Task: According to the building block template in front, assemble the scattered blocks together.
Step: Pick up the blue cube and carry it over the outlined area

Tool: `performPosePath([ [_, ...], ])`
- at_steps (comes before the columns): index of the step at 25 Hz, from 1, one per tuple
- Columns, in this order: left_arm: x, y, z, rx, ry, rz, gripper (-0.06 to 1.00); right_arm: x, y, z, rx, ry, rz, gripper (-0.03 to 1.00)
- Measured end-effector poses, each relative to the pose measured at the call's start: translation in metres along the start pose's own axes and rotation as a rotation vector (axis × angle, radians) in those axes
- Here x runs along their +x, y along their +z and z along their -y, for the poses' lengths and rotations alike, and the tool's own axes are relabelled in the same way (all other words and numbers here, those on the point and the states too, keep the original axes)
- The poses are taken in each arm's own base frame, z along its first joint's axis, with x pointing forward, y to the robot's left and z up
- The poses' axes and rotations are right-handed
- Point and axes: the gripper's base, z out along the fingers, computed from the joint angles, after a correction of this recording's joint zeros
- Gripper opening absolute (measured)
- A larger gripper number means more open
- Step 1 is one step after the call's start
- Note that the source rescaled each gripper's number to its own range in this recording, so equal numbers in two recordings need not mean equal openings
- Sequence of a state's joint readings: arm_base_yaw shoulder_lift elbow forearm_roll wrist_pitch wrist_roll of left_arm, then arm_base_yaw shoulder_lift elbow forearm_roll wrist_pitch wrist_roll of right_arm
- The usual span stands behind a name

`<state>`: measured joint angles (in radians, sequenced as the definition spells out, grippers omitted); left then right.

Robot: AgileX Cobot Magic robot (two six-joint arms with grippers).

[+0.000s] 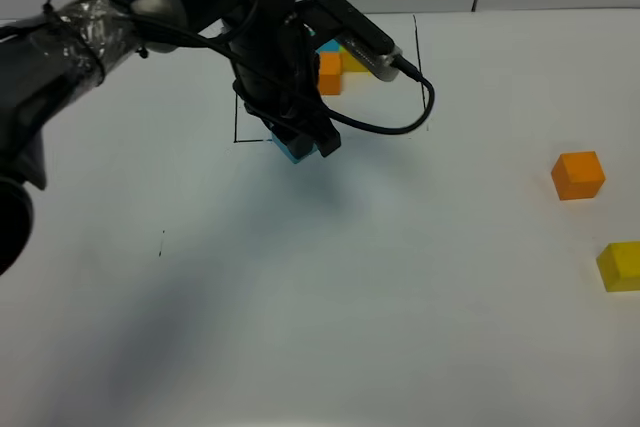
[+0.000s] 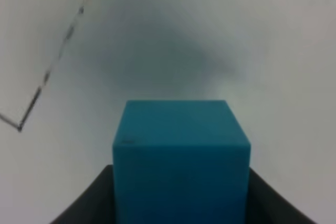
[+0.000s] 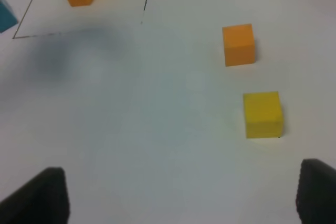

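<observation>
Six cubes are in view, two of each colour; three make up the building block template (image 1: 331,74), one orange, one yellow beside it and one blue largely hidden behind the arm, all inside a single thin black rectangle (image 1: 416,37) drawn on the white table (image 1: 400,347); the other three are the scattered blocks. The left gripper (image 1: 300,143) is clamped on the blue block (image 1: 292,152), with a dark finger (image 2: 89,203) against each of two opposite sides, at the rectangle's lower left corner as the high camera sees it; whether this block touches the table I cannot tell. The orange block (image 1: 578,174) and the yellow block (image 1: 621,266) sit near each other without touching, far to the right and well apart from the template; the right gripper (image 3: 184,198) hangs over bare table short of those two, its two fingertips wide apart with nothing between them.
</observation>
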<state>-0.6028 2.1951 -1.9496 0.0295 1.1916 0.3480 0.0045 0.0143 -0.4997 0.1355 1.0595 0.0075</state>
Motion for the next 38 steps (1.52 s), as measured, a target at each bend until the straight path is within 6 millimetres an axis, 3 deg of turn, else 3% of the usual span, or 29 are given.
performPosePath([
  [4,-0.024,0.01,0.003,-0.014,0.095,0.04,0.0,0.0,0.0,0.0,0.0,0.0,0.0,0.75],
  [9,-0.038,0.022,0.006,-0.045,0.195,0.044,0.0,0.0,0.0,0.0,0.0,0.0,0.0,0.75],
  [25,-0.042,0.056,0.012,-0.017,0.487,-0.017,0.0,0.0,0.0,0.0,0.0,0.0,0.0,0.75],
  [38,-0.041,0.08,0.013,0.011,0.55,-0.058,0.0,0.0,0.0,0.0,0.0,0.0,0.0,0.75],
])
